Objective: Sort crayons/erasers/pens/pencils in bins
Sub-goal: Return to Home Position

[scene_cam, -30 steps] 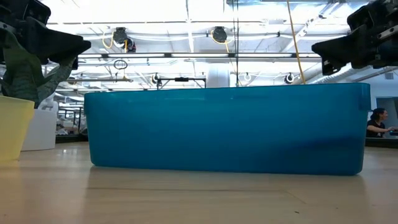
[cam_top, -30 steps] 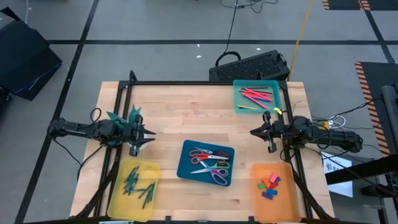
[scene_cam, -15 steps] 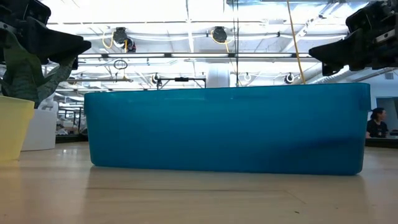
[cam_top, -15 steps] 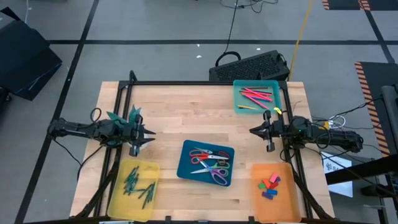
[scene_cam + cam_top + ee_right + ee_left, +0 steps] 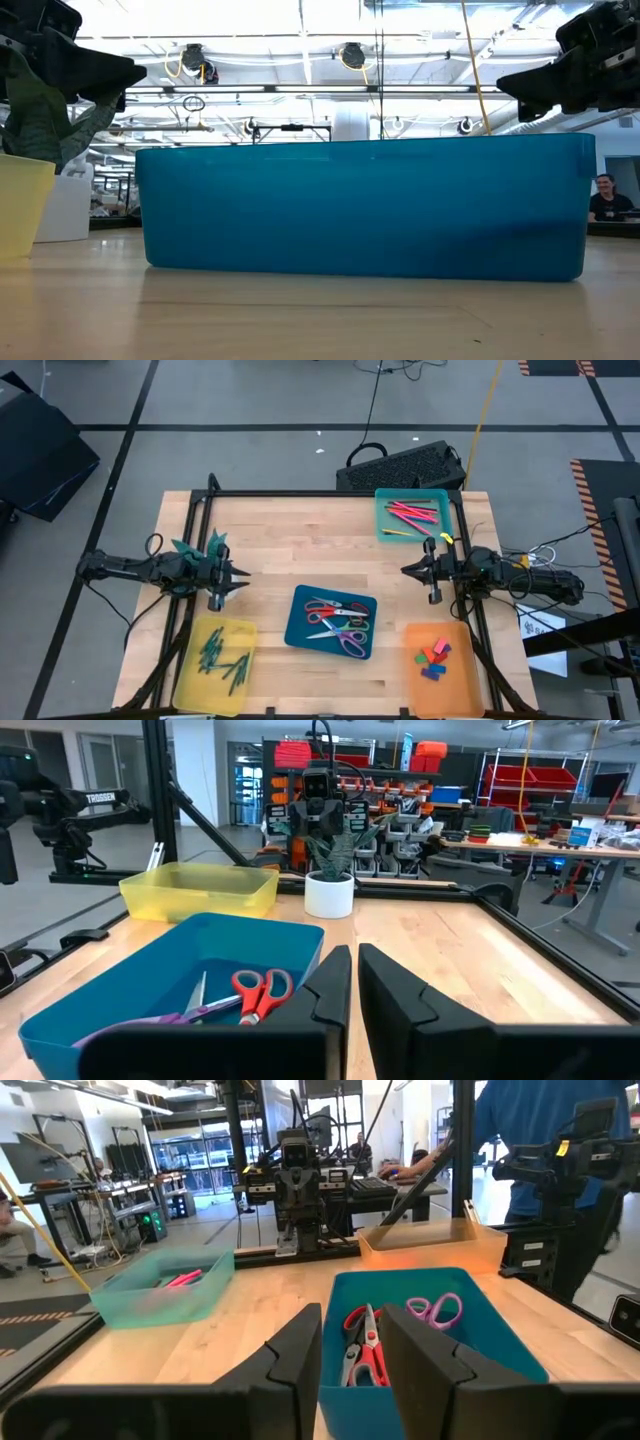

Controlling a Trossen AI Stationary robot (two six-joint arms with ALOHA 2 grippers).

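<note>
The pale wooden plank table with a black metal frame carries four shallow rectangular plastic bins. The opaque dark blue bin in the middle holds scissors with coloured handles. The translucent yellow bin holds dark green sticks, the translucent teal bin holds pink sticks, and the translucent orange bin holds the small chunky erasers in red, pink, green and blue. The left gripper hangs above the table's left side with a small gap between its fingers, holding nothing. The right gripper hangs at the right side, its fingers almost together and empty. Since one second ago the right gripper has moved slightly; the bins have not changed.
</note>
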